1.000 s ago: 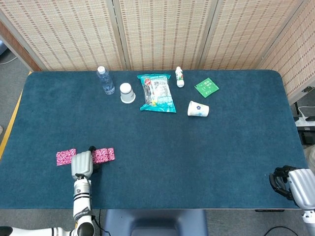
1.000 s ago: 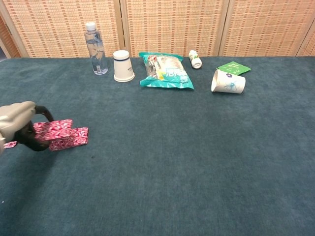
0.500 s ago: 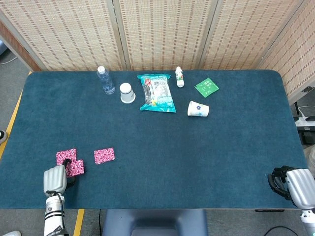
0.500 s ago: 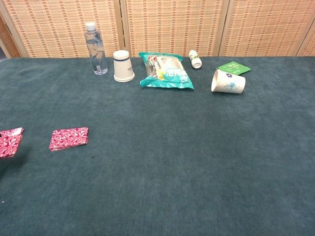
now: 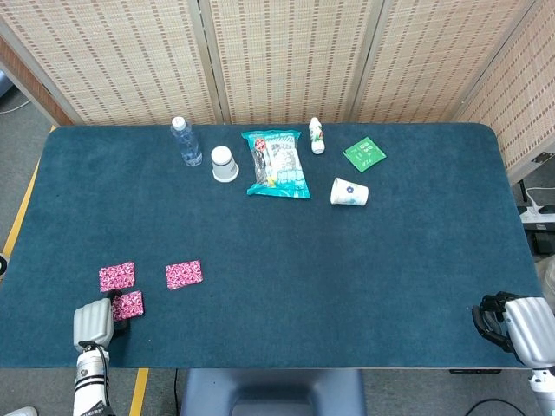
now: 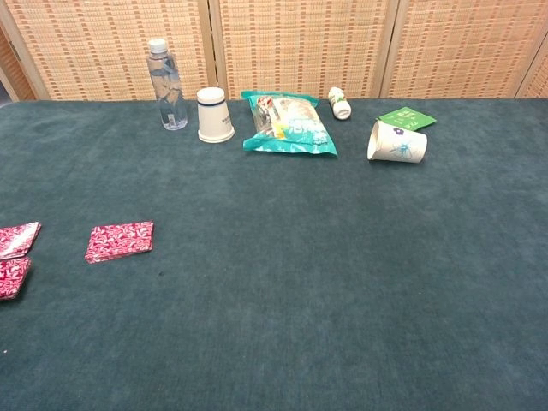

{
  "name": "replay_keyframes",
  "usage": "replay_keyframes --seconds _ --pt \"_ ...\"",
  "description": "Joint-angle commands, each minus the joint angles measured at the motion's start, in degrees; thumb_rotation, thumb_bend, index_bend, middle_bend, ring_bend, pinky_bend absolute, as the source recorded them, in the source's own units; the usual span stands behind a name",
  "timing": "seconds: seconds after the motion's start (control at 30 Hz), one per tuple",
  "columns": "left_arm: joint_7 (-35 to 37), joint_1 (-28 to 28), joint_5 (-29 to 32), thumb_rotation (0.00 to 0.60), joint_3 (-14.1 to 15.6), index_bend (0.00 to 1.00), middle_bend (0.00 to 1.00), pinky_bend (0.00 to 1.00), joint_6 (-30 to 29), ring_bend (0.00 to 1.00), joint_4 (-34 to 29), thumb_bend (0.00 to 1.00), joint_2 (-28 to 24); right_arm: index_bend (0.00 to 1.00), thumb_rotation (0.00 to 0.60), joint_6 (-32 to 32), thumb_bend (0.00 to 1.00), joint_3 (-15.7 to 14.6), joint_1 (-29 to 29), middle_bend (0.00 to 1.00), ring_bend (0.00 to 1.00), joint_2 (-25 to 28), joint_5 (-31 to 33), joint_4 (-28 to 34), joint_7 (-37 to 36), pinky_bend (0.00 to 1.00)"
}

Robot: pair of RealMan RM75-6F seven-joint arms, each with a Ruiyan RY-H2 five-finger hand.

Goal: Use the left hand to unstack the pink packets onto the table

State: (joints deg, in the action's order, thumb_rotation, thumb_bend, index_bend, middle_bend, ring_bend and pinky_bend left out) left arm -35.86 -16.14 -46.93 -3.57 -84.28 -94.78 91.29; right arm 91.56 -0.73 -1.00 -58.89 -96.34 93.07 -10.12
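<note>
Pink packets [image 5: 128,304]; left hand [image 5: 94,323] head-view only

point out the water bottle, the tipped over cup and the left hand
water bottle [image 6: 165,90], chest view, middle of its body
tipped over cup [image 6: 397,143], chest view, its side wall
left hand [image 5: 94,323], head view, back of the hand

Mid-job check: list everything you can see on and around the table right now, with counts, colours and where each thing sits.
pink packets: three, pink patterned, front left of table, lying apart
water bottle: one, clear, upright, back left
upside-down cup: one, white, right of the bottle
snack bag: one, teal, flat, back centre
small bottle: one, white, on its side, right of the bag
green sachet: one, green, flat, back right
tipped cup: one, white with blue print, on its side, below the sachet
table: one, dark teal
left hand: grey, touching the nearest packet
right hand: grey, front right edge, fingers curled, holding nothing
</note>
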Motion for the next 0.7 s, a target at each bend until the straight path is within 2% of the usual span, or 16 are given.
replay_keyframes --seconds 0.03,0.53,0.57,0.7 --pt "-0.5 0.2 0.2 0.600 -0.2 0.29 1.00 1.00 0.2 1.00 0.0 0.36 0.1 0.98 0.600 0.1 0.48 0.0 0.0 0.80 0.73 0.0 0.0 0.0 -0.1 0.85" --pt "-3.2 0.6 0.2 0.600 -0.6 0.22 1.00 1.00 0.4 1.00 -1.6 0.35 -0.3 0.98 0.600 0.4 0.48 0.0 0.1 0.80 0.73 0.1 -0.2 -0.1 -0.6 0.85" --pt "-3.0 0.7 -0.5 0.600 -0.7 0.22 1.00 1.00 0.0 1.00 -2.5 0.34 -0.7 0.98 0.600 0.4 0.48 0.0 0.1 0.80 0.73 0.1 -0.2 -0.1 -0.6 0.85" --pt "0.8 1.7 -9.7 0.600 0.0 0.27 1.00 1.00 -3.5 1.00 -10.2 0.34 -6.0 0.98 0.600 0.5 0.48 0.0 0.1 0.80 0.73 0.1 -0.3 -0.2 -0.8 0.85"
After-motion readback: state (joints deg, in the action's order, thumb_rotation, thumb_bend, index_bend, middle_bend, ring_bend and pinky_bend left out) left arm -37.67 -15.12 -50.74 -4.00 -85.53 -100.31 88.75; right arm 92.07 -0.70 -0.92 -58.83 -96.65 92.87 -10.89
